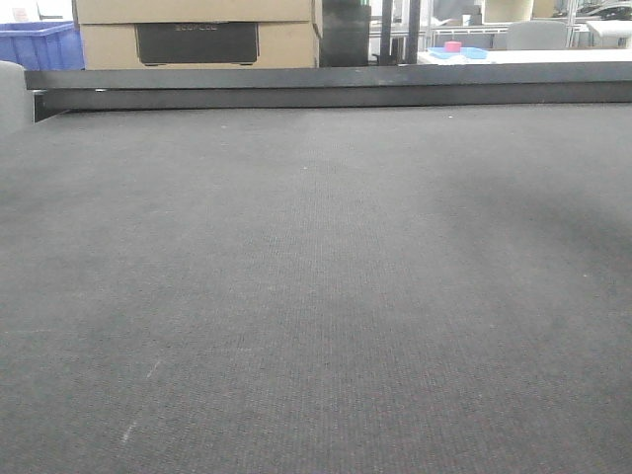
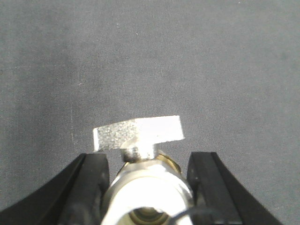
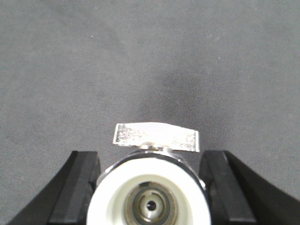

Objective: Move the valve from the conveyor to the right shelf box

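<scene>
In the left wrist view a metal valve [image 2: 149, 180] with a flat silver handle [image 2: 138, 132] sits between the black fingers [image 2: 91, 180] of my left gripper [image 2: 147, 164], which is shut on its body. My right gripper [image 3: 150, 161] is likewise shut on a second valve [image 3: 152, 180], whose white-rimmed opening faces the camera and whose silver handle [image 3: 157, 136] points upward in the frame. Beneath both lies the dark grey conveyor [image 1: 316, 296]. Neither arm shows in the front view. The right shelf box is out of view.
The conveyor's black rail [image 1: 326, 87] runs along its far edge. Behind it stand stacked cardboard boxes [image 1: 197, 35], a blue crate [image 1: 39, 44] at the far left, and a white table with a pink item on a blue tray [image 1: 456, 49].
</scene>
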You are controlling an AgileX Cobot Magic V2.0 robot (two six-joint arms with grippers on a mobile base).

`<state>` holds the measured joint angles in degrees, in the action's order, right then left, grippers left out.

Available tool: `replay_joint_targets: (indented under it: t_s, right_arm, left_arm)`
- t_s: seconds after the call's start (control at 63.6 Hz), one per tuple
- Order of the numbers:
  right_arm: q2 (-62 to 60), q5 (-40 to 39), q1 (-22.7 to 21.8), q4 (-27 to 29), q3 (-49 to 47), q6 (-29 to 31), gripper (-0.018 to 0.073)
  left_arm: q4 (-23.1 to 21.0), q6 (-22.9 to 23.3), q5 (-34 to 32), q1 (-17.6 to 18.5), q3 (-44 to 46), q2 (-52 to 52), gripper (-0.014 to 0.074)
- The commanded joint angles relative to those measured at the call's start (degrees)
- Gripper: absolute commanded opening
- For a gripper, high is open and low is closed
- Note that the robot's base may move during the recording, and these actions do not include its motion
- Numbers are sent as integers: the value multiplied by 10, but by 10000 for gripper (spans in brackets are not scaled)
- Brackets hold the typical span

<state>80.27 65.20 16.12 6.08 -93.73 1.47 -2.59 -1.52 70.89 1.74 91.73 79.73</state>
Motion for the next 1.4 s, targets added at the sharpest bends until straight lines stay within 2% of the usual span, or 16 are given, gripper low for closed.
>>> replay_joint_targets:
  t_s: [0.0, 0.173, 0.362, 0.566, 0.88, 1.383]
  right_arm:
    - [-10, -30, -1, -4, -12, -1, -163]
    - [-9, -76, -1, -4, -12, -1, -163]
    - [-9, -120, -1, -4, -12, -1, -163]
    - [-9, -121, -1, -4, -12, -1, -163]
    - [-9, -121, -1, -4, -12, -1, -163]
    - [-9, -121, -1, -4, -12, -1, -163]
  left_arm:
    - [-1, 4, -26, 3, 3, -6, -111]
    - [-1, 4, -106, 3, 3, -6, -111]
    - [-1, 4, -143, 3, 3, -6, -111]
    - [-1, 4, -146, 3, 3, -6, -111]
    - [-1, 4, -187, 3, 3, -6, -111]
    - [-1, 4, -322, 3, 3, -6, -111]
